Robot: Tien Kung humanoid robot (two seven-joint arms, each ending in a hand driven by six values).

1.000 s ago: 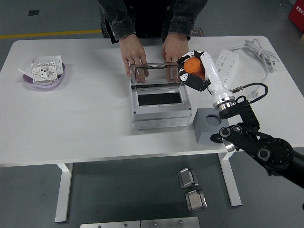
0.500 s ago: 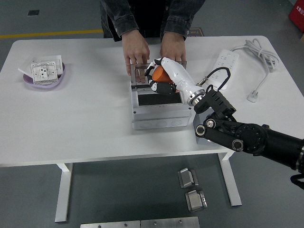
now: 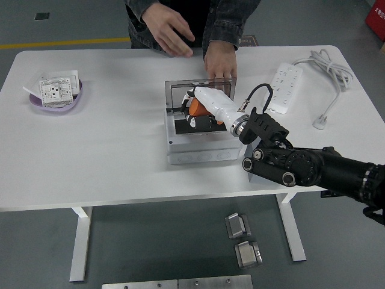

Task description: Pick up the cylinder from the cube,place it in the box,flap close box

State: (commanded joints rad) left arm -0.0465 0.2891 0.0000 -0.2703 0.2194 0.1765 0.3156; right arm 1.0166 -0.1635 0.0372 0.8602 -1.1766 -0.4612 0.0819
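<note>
Right hand clamped on the orange cylinder over the open box

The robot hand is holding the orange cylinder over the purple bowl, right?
Not quite. In the head view the robot hand does hold the orange cylinder, but over the open grey box in the middle of the table, not the purple bowl, which sits far off at the left.

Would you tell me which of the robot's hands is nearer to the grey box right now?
The right. The right hand is directly over the grey box, holding the orange cylinder above its opening. The left hand is not in view.
</note>
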